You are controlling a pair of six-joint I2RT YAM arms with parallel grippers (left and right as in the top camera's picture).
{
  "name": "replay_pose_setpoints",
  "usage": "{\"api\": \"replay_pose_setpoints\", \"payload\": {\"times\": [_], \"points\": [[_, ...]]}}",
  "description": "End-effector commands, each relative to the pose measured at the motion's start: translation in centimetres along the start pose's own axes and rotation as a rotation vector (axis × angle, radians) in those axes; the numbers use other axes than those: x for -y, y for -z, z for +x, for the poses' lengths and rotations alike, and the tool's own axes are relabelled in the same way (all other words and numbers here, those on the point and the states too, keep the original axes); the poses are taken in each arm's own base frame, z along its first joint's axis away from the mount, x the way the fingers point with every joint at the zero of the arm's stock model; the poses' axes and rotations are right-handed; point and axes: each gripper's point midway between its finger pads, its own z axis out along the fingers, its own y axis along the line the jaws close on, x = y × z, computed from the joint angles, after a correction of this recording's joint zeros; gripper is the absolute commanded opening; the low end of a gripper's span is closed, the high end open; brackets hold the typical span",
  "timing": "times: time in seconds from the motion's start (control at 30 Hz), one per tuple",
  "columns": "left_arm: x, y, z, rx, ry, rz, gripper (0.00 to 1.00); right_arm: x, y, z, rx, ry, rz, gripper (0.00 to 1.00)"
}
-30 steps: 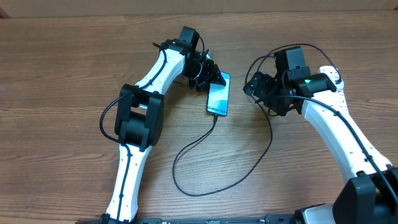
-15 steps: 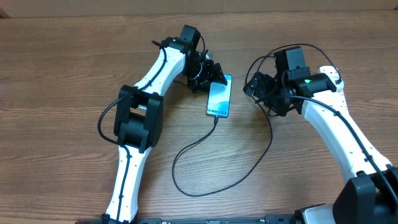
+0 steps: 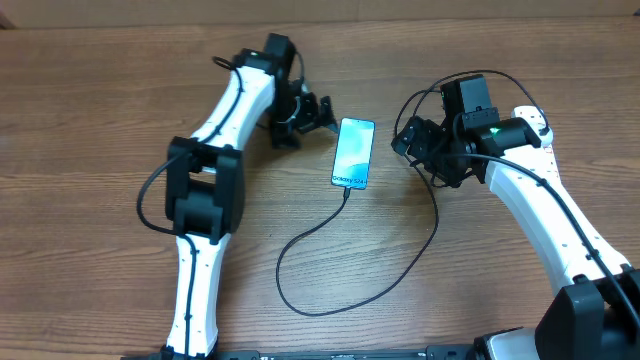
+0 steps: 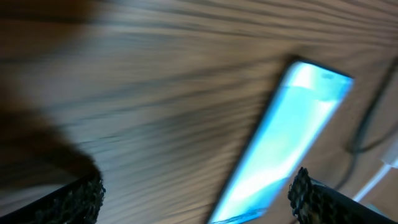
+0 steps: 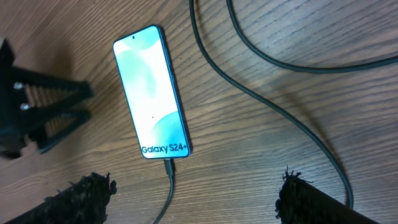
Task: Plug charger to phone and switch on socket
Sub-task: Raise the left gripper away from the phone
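Note:
The phone [image 3: 353, 152] lies flat on the wooden table, its light blue screen up and "Galaxy" text at its near end [image 5: 151, 93]. The charger [image 3: 300, 300], a thin black cable, has its connector tip [image 5: 169, 167] in the phone's near end and loops across the table toward the right arm. My left gripper [image 3: 318, 115] stands open just left of the phone, apart from it; its wrist view shows the blurred phone [image 4: 280, 137] ahead. My right gripper [image 3: 412, 143] hovers open to the right of the phone, empty [image 5: 196, 199]. The socket is out of view.
Black cable [image 5: 273, 112] crosses the wood to the right of the phone. The left gripper's fingers [image 5: 43, 112] show at the left edge of the right wrist view. A blurred white shape [image 4: 385, 168] sits at the right edge of the left wrist view.
The left gripper opened, let go of the phone's far corner and drew back to the left. The phone stays flat with the cable in it. The right arm has not moved.

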Motion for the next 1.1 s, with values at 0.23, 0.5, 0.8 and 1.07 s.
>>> {"api": "replay_pose_setpoints", "payload": {"times": [0.23, 0.5, 0.8, 1.07], "points": [[-9.8, 11.3, -1.5, 0.232, 0.009, -0.504, 1.00, -0.1, 0.9, -0.9, 0.053, 0.015, 0.008, 0.89], [-5.6, 22.6, 1.8, 0.465, -0.048, -0.502, 1.00, -0.1, 0.9, -0.9, 0.053, 0.015, 0.008, 1.00], [-3.0, 29.0, 5.2, 0.616, -0.079, -0.446, 1.00, -0.1, 0.9, -0.9, 0.053, 0.015, 0.007, 1.00], [-3.1, 28.8, 5.0, 0.610, -0.077, -0.448, 1.00, -0.1, 0.9, -0.8, 0.050, 0.015, 0.004, 1.00]]}}
